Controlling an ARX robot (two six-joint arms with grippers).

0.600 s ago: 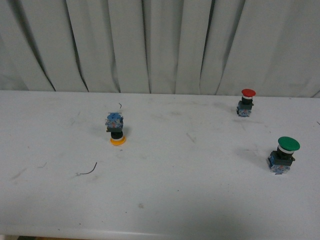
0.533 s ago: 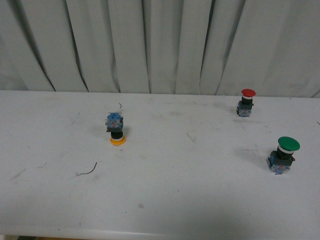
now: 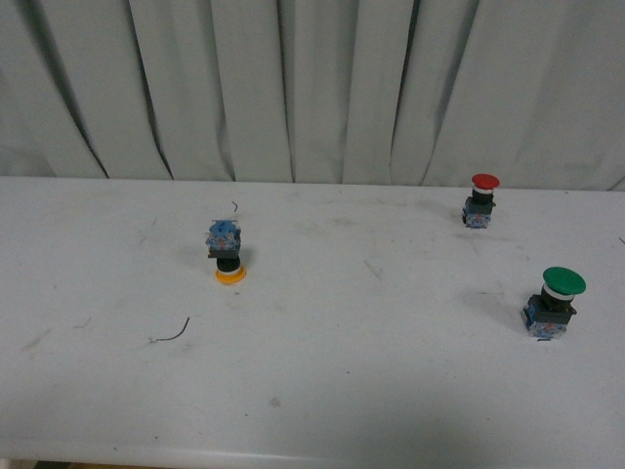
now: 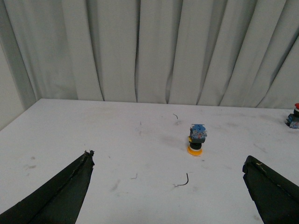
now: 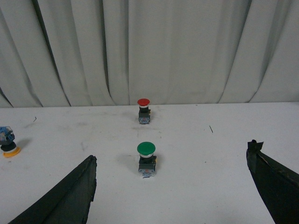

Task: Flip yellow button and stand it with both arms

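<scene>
The yellow button [image 3: 229, 256] stands upside down on the white table [image 3: 391, 391], left of the middle in the front view: its orange-yellow cap lies flat on the surface, the black collar is above it and the blue base is on top. Nothing touches it. A thin dark wire scrap [image 3: 174, 334] lies on the table nearer the robot and a little further left, apart from the button. The red button [image 3: 483, 200] stands cap-up far to the right, close to the grey curtain [image 3: 312, 88] at the table's back edge. The green button [image 3: 555, 303], also cap-up, stands nearer the robot and further right, well apart from the red one. Neither arm shows in the front view. In the left wrist view the left gripper [image 4: 168, 158] is spread wide and holds nothing. Its two black fingers [image 4: 60, 196] frame the table, and the yellow button [image 4: 196, 140] sits beyond them, well clear of both tips, with the wire scrap [image 4: 183, 179] between it and the gripper. In the right wrist view the right gripper [image 5: 172, 150] is likewise spread wide and empty. The green button [image 5: 146, 159] stands beyond its fingers [image 5: 70, 196] and the red button [image 5: 143, 110] further back. The yellow button [image 5: 8, 142] shows only at that picture's edge.
</scene>
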